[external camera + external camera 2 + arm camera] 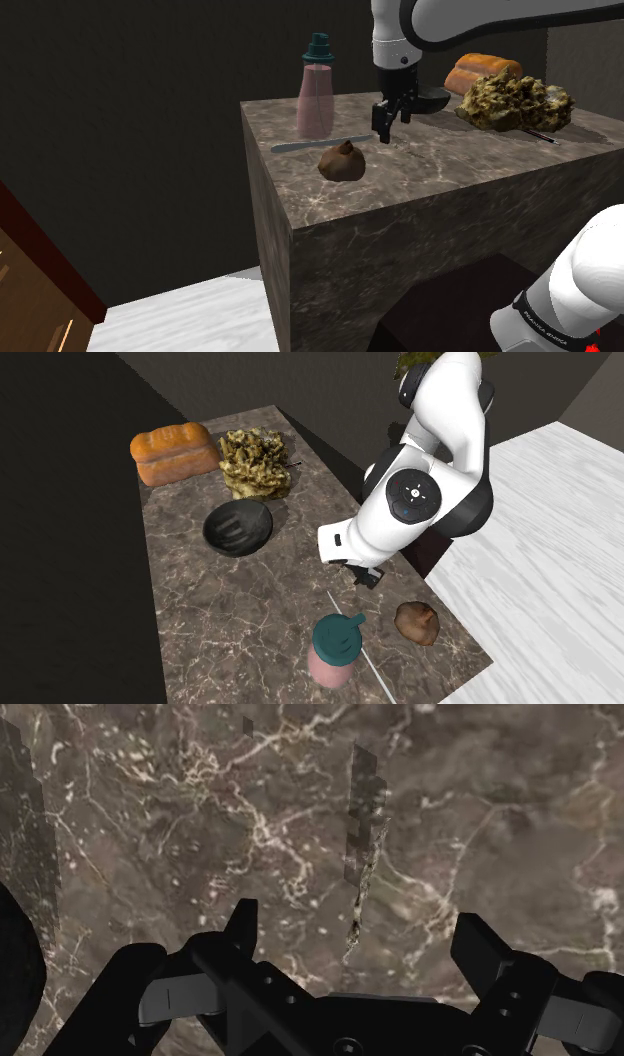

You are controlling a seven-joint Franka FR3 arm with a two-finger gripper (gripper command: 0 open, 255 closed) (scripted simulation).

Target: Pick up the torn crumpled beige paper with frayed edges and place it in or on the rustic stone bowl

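The crumpled beige-olive paper (515, 103) (255, 460) is a ragged mass lying on the marble counter (430, 175) in front of a bread loaf. A dark round bowl (432, 99) (237, 529) sits on the counter between the paper and my gripper. My black gripper (385, 125) (366, 575) hangs just above the counter, beside the bowl and well short of the paper. In the wrist view the gripper (360, 929) is open, with bare marble and a narrow shadow beneath it and nothing held.
A pink bottle with a teal cap (317, 92) (334, 649), a thin grey blade (318, 143) and a brown lump (342, 162) (417, 621) lie near the counter's end. The orange bread loaf (483, 70) (174, 453) stands behind the paper. White floor (560, 552) lies beyond the counter edge.
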